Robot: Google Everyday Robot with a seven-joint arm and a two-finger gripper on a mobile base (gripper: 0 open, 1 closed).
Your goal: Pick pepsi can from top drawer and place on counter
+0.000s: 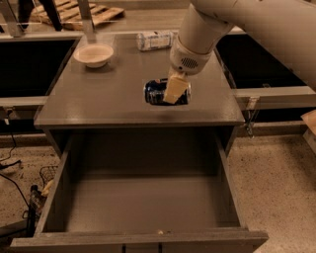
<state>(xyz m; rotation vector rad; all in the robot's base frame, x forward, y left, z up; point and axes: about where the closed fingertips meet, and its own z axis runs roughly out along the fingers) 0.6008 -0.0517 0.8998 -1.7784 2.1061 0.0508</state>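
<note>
The pepsi can (157, 92), dark blue with white markings, is on its side over the front middle of the counter (113, 99). My gripper (176, 92) reaches down from the upper right and is shut on the can, one pale finger (174, 91) across its front. The can hangs a little above the counter. The top drawer (143, 207) stands pulled out wide below the counter, and its grey floor is bare.
A pale bowl (94, 54) sits at the counter's back left. A clear plastic bottle with a white label (154, 40) lies at the back middle. Wooden pallets (84, 12) lie behind. Cables (15, 163) trail on the floor at left.
</note>
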